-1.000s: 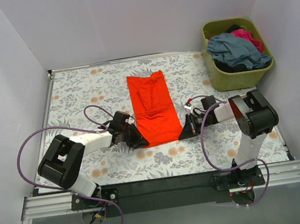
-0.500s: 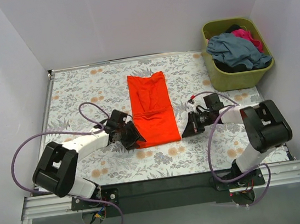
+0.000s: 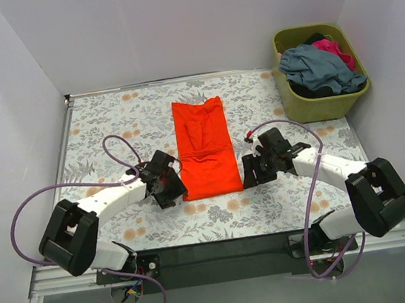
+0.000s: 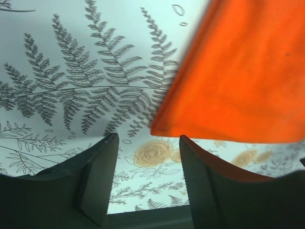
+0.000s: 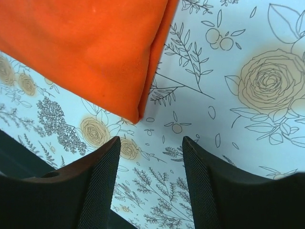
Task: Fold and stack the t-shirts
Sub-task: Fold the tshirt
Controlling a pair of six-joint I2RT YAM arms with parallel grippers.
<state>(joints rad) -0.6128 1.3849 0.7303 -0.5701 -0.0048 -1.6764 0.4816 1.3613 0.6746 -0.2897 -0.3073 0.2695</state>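
An orange-red t-shirt (image 3: 205, 149) lies folded into a long narrow strip in the middle of the flowered table. Its near left corner (image 4: 164, 125) shows in the left wrist view, its near right corner (image 5: 136, 112) in the right wrist view. My left gripper (image 3: 172, 193) (image 4: 148, 157) stands open just left of the near left corner, nothing between its fingers. On the other side my right gripper (image 3: 249, 179) (image 5: 151, 162) is open as well, a little off the near right corner, holding nothing. Grey-blue (image 3: 318, 67), magenta (image 3: 335, 49) and dark t-shirts lie heaped in the basket.
The olive-green basket (image 3: 314, 109) stands at the back right corner of the table. White walls close in the left, back and right sides. A black rail (image 3: 223, 250) runs along the near edge between the arm bases.
Both grippers have opened and let go of the shirt's near corners. The left arm has drawn back to the left; the right elbow has swung out right and lower.
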